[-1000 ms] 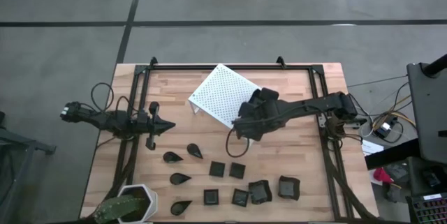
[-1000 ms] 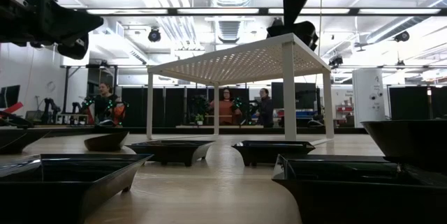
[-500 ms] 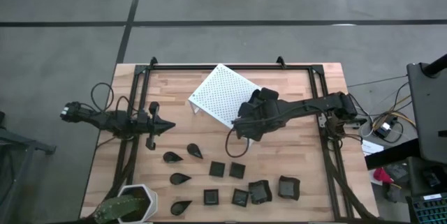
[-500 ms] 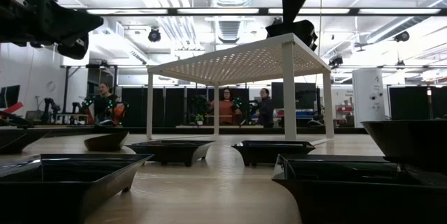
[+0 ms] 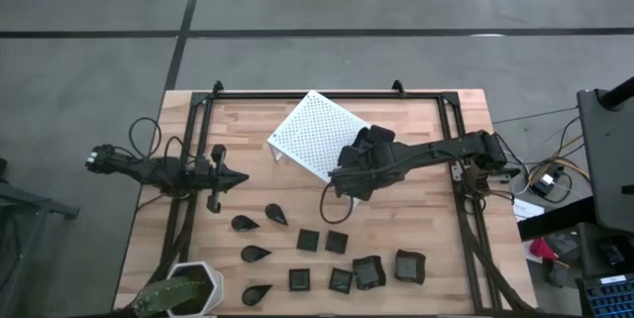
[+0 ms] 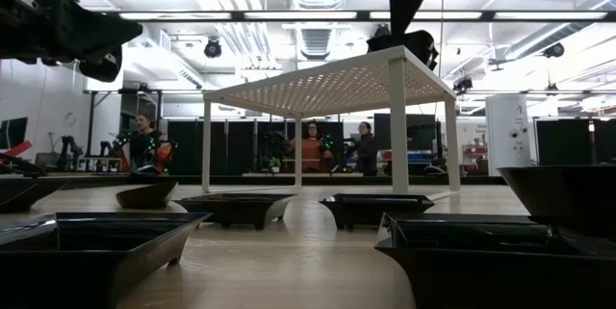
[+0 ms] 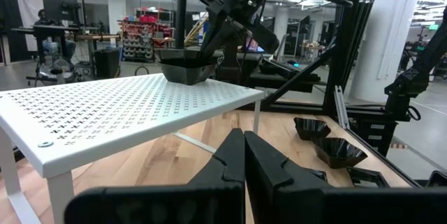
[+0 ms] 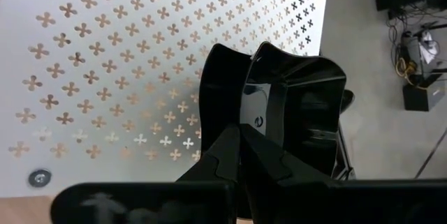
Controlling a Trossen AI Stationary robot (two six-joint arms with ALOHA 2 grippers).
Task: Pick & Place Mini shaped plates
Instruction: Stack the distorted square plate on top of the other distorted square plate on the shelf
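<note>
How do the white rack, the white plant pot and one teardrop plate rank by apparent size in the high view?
1. White perforated rack, clearly the largest.
2. White hexagonal plant pot, partly cut off by the picture's edge.
3. Teardrop plate, the smallest.

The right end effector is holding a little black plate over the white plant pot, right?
Not quite. The right end effector holds the little black plate over the white rack, not the plant pot; the right wrist view shows it.

My right tool pinches one glossy black wavy-rimmed plate at the rack's edge; the other plates, teardrops and squares, lie scattered across the near counter.
</note>
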